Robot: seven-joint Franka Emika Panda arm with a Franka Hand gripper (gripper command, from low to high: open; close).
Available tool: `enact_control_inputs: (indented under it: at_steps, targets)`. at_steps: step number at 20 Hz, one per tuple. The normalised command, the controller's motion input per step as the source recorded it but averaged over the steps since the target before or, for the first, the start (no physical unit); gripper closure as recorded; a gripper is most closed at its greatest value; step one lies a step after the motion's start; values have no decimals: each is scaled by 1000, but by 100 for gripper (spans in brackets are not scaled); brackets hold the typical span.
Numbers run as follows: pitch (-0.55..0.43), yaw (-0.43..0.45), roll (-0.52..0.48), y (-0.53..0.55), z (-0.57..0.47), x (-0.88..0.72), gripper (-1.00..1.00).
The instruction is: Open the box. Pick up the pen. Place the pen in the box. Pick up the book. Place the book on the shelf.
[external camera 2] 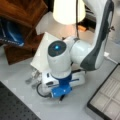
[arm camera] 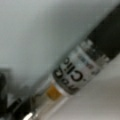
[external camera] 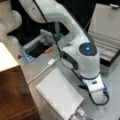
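The box (external camera: 106,47) stands open at a front view's right, its lid raised and its beige compartments (external camera 2: 107,97) showing. The white spiral book (external camera: 58,96) lies flat on the table beside the dark brown shelf (external camera: 12,97). My arm is bent low over the table. The gripper (external camera: 78,113) hangs at the book's near corner, and it also shows just above the table (external camera 2: 32,78). In the wrist view the pen (arm camera: 75,72) fills the picture diagonally, very close to the camera, with a black barrel, a printed silvery band and a clear section.
A white cable with a plug (external camera: 51,61) runs across the table behind the book. Behind it sit an orange piece (external camera: 48,50) and a grey device (external camera: 37,46). A black perforated mat (external camera 2: 12,107) covers a front view's bottom left corner.
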Motion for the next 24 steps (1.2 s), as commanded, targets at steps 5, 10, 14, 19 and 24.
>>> enact_control_inputs:
  at_steps: [5,10,14,19,24]
  targets:
    - [-165,23,-224,182,-124,-205,100]
    - [-148,41,-229,179,-98,-203,100]
    - [-122,50,-242,161,-36,-209,100]
    - [-60,7,-245,160,108,-252,100]
    - [-45,-38,-270,198,250,-244,100]
